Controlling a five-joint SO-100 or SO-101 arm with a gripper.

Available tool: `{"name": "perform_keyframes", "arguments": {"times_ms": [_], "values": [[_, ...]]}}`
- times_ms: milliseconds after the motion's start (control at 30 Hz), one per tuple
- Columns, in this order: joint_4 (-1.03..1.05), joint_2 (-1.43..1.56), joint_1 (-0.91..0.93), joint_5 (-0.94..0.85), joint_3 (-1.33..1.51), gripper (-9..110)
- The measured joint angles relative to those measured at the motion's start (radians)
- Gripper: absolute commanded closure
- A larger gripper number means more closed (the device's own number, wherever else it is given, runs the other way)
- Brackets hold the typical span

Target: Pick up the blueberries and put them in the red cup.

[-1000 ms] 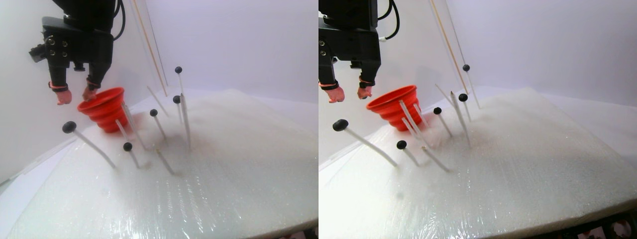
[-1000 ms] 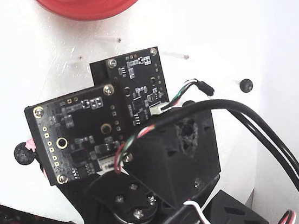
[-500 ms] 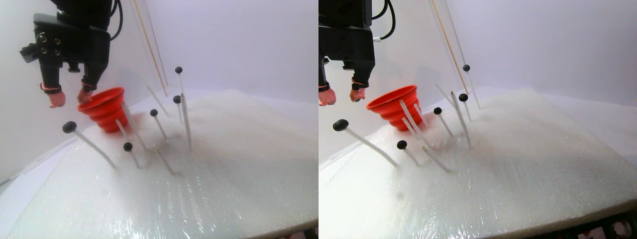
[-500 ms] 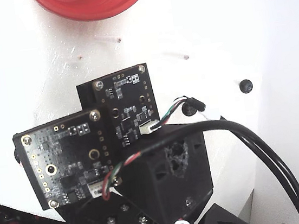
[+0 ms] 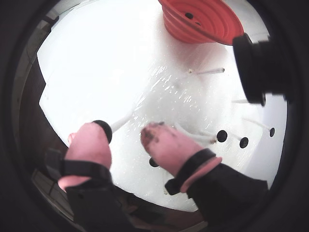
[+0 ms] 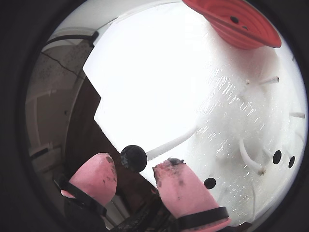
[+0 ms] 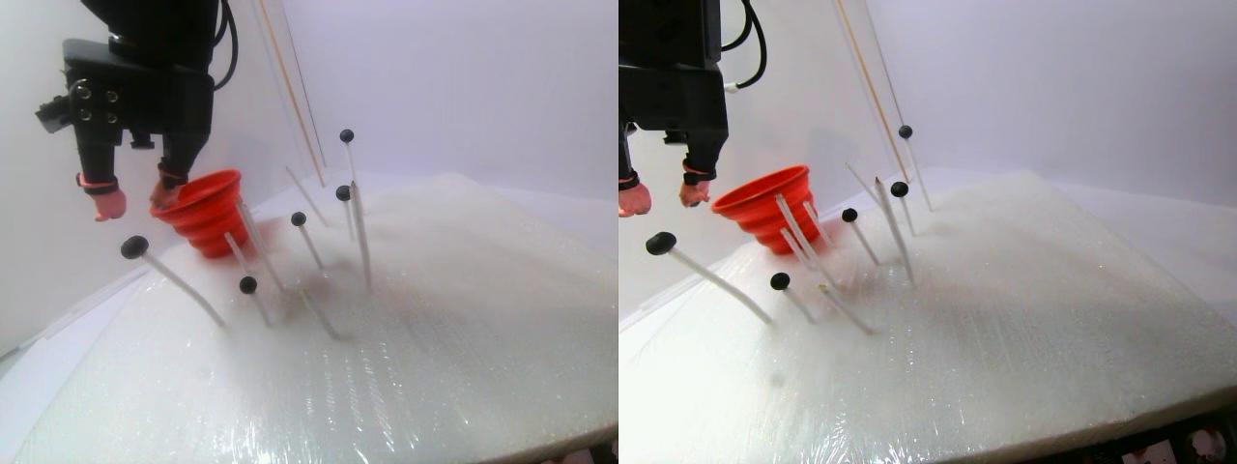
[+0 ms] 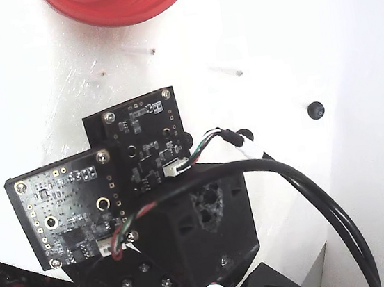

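Note:
Several blueberries sit on tips of thin white sticks stuck in a white foam pad (image 7: 406, 319). The nearest blueberry (image 7: 134, 246) is on a slanted stick at the left. My gripper (image 7: 135, 201) hangs open just above it, pink fingertips (image 5: 91, 137) apart and empty. In both wrist views that blueberry (image 6: 133, 158) (image 5: 104, 129) shows between the fingertips, beyond them. The red cup (image 7: 205, 208) (image 5: 203, 21) stands just behind and right of the gripper, with dark round spots inside. In the fixed view the red cup (image 8: 118, 2) is at the top and the gripper's jaws are hidden under the wrist.
Other blueberries (image 7: 248, 284) (image 7: 299, 219) (image 7: 343, 193) and bare white sticks (image 7: 359, 237) crowd the pad right of the cup. A clear upright sheet with a thin rod (image 7: 290, 87) stands behind. The pad's left edge (image 6: 96, 96) drops to a dark floor.
The arm has shifted left, away from the cup, and come down a little toward the slanted-stick blueberry. The gripper stays open.

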Motion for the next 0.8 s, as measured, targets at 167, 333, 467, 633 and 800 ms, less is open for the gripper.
{"name": "perform_keyframes", "arguments": {"times_ms": [167,333,467,633,800], "values": [[-0.029,-0.037,0.000,0.000,0.000,86],[-0.049,-0.061,-0.011,0.000,0.003,86],[-0.060,-0.064,-0.021,0.006,0.015,86],[-0.092,-0.106,-0.021,0.006,0.015,86],[-0.121,-0.141,-0.021,-0.003,0.014,86]]}}
